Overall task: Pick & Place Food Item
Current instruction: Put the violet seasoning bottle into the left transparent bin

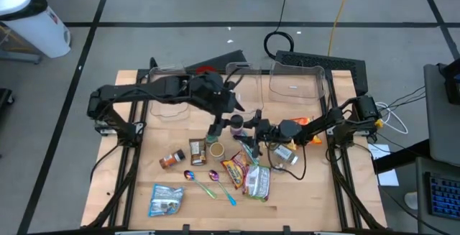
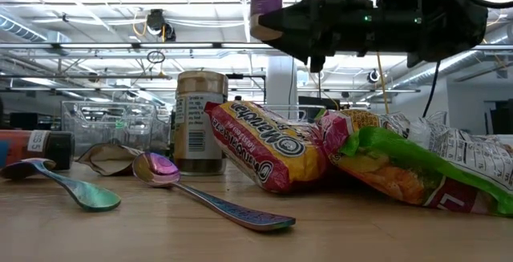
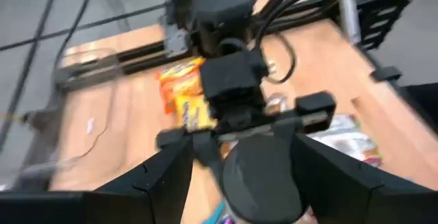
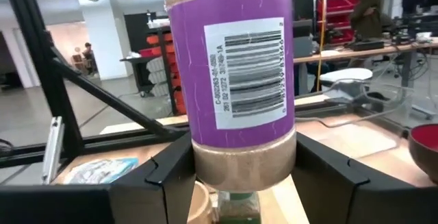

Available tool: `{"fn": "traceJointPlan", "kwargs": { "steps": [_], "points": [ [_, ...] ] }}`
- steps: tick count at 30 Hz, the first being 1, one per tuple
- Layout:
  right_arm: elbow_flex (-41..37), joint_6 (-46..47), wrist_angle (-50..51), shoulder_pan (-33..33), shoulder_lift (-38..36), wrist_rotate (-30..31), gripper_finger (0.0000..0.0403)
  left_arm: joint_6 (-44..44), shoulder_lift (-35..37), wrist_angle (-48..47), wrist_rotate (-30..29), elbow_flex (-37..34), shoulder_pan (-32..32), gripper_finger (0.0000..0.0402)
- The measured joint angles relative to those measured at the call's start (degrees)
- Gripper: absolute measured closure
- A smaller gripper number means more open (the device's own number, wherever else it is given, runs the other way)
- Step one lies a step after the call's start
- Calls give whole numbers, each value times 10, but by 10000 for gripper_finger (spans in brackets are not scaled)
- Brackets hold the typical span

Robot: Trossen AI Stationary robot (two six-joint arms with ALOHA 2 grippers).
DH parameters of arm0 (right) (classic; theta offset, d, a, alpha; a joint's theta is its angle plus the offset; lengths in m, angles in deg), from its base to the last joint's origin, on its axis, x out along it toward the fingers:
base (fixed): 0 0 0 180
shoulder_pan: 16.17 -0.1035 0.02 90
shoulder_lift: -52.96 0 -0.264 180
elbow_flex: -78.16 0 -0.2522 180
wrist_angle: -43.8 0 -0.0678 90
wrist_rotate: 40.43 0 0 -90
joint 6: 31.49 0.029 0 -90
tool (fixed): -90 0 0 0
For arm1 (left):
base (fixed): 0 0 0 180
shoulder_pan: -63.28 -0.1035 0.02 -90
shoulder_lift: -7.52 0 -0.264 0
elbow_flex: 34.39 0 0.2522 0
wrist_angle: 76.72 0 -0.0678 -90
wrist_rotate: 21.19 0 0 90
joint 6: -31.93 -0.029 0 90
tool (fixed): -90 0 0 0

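Midair, purple-labelled jar (image 4: 233, 80) between right claw (image 4: 236, 176) and left claw (image 3: 239, 169).

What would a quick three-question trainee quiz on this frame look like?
1. Multiple choice: what is the right gripper shut on, with the left gripper close beside it? A) a noodle packet B) a purple-labelled jar C) a blue pouch
2. True or false: the jar stands on the table.
3. Fill in: ___ spoons lie on the table.

Key: 1 B. 2 False: the low view shows the jar held up, clear of the tabletop. 3 Two.
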State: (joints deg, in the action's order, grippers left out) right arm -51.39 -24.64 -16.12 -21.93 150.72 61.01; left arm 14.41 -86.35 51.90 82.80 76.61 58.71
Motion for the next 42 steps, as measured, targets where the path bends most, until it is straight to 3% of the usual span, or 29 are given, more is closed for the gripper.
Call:
{"fn": "traceJointPlan", "kwargs": {
  "steps": [12, 19, 30, 37, 42],
  "points": [
    [2, 3, 5, 1, -2, 2, 205, 20, -2, -31, 9, 5, 0, 155],
    [2, 2, 3, 1, -2, 8, 204, 31, -6, -43, -40, 5, -5, 151],
    [2, 4, 2, 1, -2, 9, 204, 80, -6, -42, -38, 5, -15, 151],
    [2, 3, -2, 1, -2, 4, 204, 115, -7, -29, -42, 5, -13, 193],
    [2, 6, 0, 1, -2, 3, 204, 117, -7, -28, -42, 5, -12, 193]
  ]
}}
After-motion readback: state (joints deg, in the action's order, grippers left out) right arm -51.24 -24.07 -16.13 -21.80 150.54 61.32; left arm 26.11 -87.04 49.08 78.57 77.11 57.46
